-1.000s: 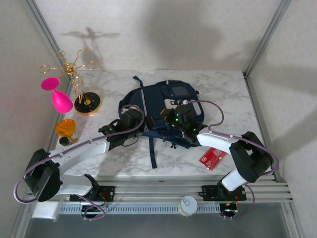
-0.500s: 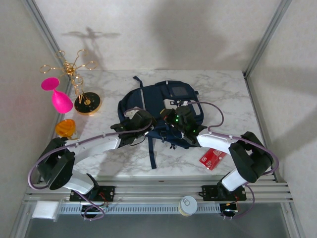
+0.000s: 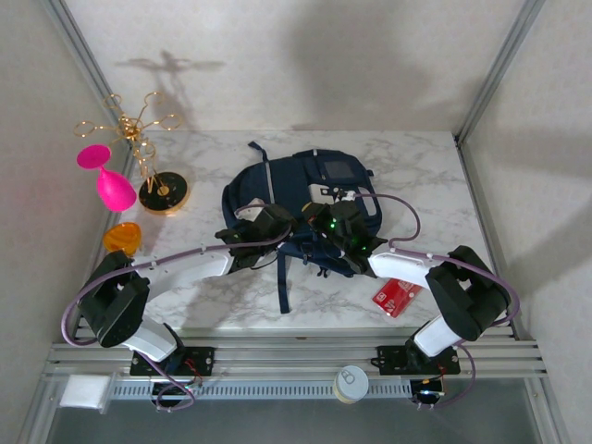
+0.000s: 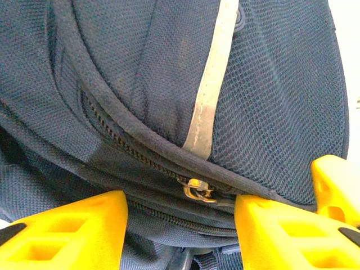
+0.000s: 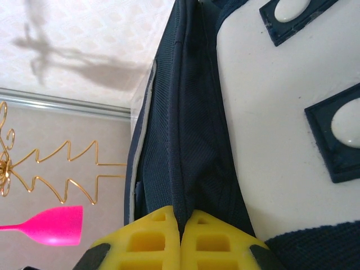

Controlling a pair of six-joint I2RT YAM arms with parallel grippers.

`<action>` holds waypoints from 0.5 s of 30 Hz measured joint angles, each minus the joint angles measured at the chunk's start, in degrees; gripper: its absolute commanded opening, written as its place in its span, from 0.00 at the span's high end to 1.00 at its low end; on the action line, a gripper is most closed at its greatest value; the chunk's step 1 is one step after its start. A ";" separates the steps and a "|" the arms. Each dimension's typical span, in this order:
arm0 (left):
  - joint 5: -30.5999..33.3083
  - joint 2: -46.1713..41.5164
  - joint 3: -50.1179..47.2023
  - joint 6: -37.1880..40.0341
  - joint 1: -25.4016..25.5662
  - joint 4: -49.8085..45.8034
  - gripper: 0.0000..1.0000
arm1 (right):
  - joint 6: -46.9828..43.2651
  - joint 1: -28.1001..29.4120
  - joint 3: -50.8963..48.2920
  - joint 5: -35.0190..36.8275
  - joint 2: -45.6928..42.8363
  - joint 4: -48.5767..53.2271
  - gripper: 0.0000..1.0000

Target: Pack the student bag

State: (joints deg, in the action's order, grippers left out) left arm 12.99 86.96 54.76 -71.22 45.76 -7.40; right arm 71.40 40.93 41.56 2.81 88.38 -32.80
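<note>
The student bag (image 3: 319, 176), navy with a light stripe, lies at the middle of the table. My left gripper (image 3: 275, 226) is at its near left side. In the left wrist view its yellow fingers (image 4: 62, 230) stand open on either side of a metal zipper pull (image 4: 197, 190), without touching it, below the light stripe (image 4: 211, 90). My right gripper (image 3: 321, 222) is at the bag's near edge. In the right wrist view this gripper (image 5: 181, 216) is shut on a fold of the bag's navy fabric (image 5: 185, 129), beside a white patch (image 5: 270, 112).
A gold wire stand (image 3: 148, 139) and a pink glass (image 3: 111, 185) stand at the far left, with an orange object (image 3: 122, 238) nearer. A red packet (image 3: 398, 296) lies near the right arm. A white round container (image 3: 351, 382) sits on the front rail.
My left arm has swung right, bringing its gripper up to the bag's zipper. The right gripper has kept its hold on the fabric and barely moved.
</note>
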 measured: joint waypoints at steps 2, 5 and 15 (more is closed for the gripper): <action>1.33 0.02 0.11 0.04 0.33 -0.26 0.49 | 0.26 0.00 0.00 -0.24 0.00 -0.26 1.00; 2.97 0.22 1.16 0.52 0.39 -2.03 0.49 | 0.94 0.00 0.00 -0.94 0.00 -0.57 1.00; 6.29 -3.85 0.00 3.56 0.26 -7.30 0.50 | 1.51 0.22 0.00 -3.04 -1.18 0.11 1.00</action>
State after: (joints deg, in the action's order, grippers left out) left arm 19.29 83.11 54.76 -67.66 46.02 -14.70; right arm 72.90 41.15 41.56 -0.23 87.20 -32.69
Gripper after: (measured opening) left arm 0.500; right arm 0.059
